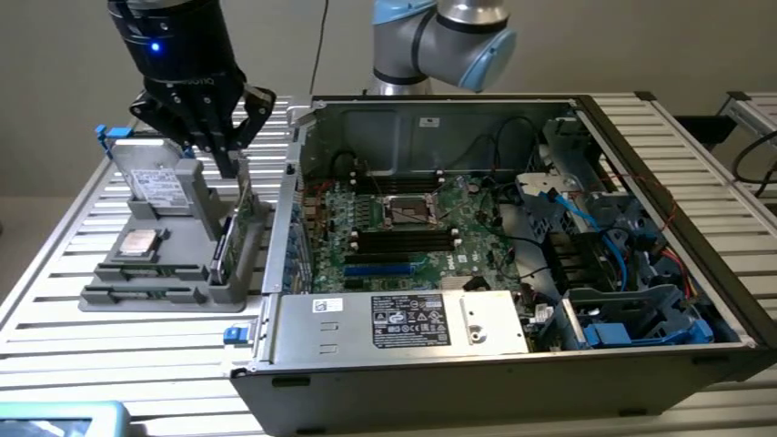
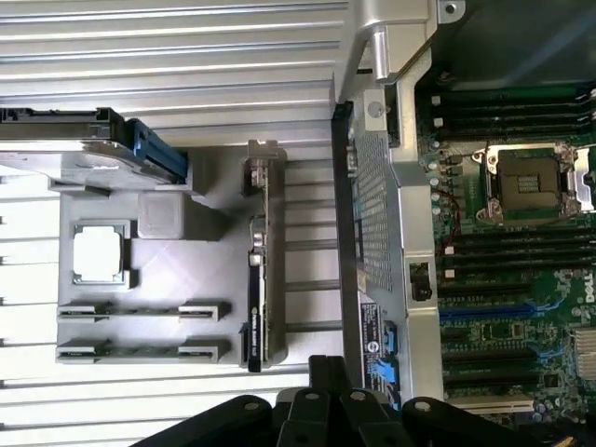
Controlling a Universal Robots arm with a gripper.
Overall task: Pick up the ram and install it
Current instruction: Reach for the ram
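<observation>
Two thin green ram sticks (image 2: 140, 351) (image 1: 144, 293) stand on edge in the slots of a grey holder (image 2: 168, 270) (image 1: 182, 300) on the table, on the exterior view's left. My gripper (image 1: 227, 167) (image 2: 328, 374) hangs above the holder's far end, near the silver drive (image 1: 158, 182) and the tall green card (image 1: 239, 232) (image 2: 264, 270). Its fingers are shut with nothing between them. It is well apart from the ram sticks. The open computer case (image 1: 364, 323) shows the motherboard's black memory slots (image 1: 401, 238) (image 2: 507, 250).
A processor chip (image 1: 136, 243) (image 2: 100, 253) lies in the holder. The case's metal side wall (image 1: 291, 209) rises right beside the holder. Cables and blue drive bays (image 1: 631, 328) fill the case's right side. The slatted table (image 1: 73, 337) runs around everything.
</observation>
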